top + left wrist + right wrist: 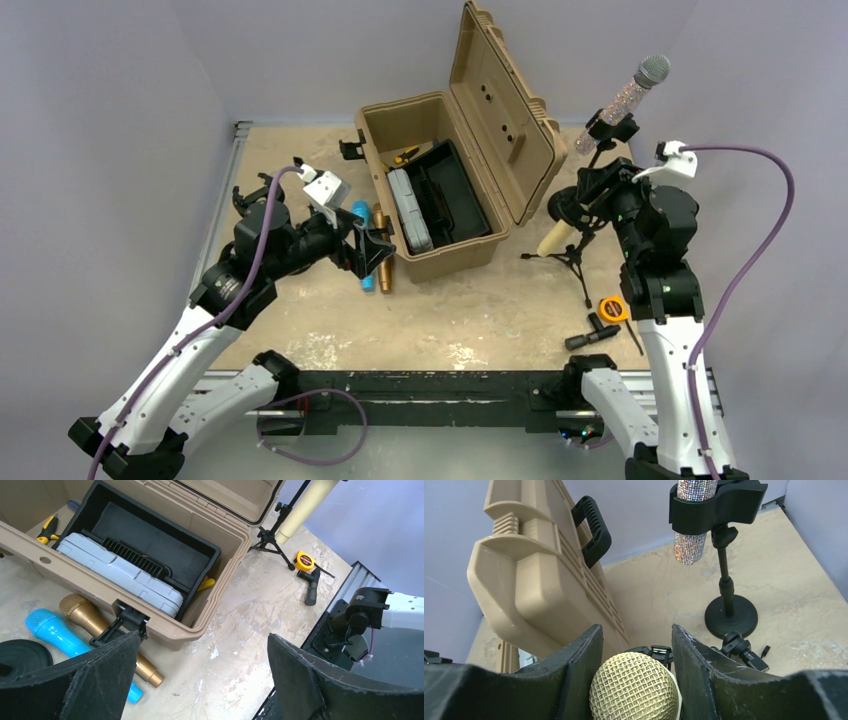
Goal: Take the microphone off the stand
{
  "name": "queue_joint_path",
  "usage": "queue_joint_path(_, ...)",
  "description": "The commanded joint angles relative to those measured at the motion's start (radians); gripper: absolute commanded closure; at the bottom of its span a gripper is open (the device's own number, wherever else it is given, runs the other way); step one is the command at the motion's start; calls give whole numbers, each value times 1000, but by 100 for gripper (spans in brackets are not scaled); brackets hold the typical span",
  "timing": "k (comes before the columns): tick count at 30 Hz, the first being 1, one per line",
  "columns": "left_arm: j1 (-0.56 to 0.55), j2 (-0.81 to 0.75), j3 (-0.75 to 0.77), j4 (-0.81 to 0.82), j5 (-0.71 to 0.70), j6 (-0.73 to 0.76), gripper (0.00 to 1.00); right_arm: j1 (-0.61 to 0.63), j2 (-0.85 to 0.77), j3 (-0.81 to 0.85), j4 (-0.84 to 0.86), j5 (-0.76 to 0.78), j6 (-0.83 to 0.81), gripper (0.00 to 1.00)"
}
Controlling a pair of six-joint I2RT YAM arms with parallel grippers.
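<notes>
Pinching mesh head of cream microphone [634, 687], seated on tripod stand [572, 258], with right pincer [635, 630]. Holding left pincer [202, 637] spread wide over worktop [250, 610] beside open toolbox [75, 572].

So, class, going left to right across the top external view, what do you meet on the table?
Blue microphone → gold microphone → open tan toolbox → cream microphone → glittery microphone.

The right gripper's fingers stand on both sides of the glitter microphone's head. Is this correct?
No. The right wrist view shows the right gripper straddling the cream mesh microphone head; the glitter microphone sits apart in its clip.
</notes>
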Motion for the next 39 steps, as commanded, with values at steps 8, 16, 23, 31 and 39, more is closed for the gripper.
queue_joint_path(8, -5, -8, 44, 20, -6, 31, 5, -2, 32, 189, 73, 107, -97, 89)
queue_joint_path(16, -4, -8, 42, 17, -25, 36, 5, -1, 89, 388, 151, 139, -186, 100)
queue_joint_path(23, -5, -7, 42, 16, -30, 38, 5, 6, 140, 567, 174, 191, -234, 100)
queue_joint_path(31, -4, -14, 42, 18, -36, 36, 6, 105, 227, 742, 169, 53, -298, 100)
queue_joint_path(39, -4, -66, 27, 6, -210, 37, 9, 287, 271, 661, 179, -378, -376, 100)
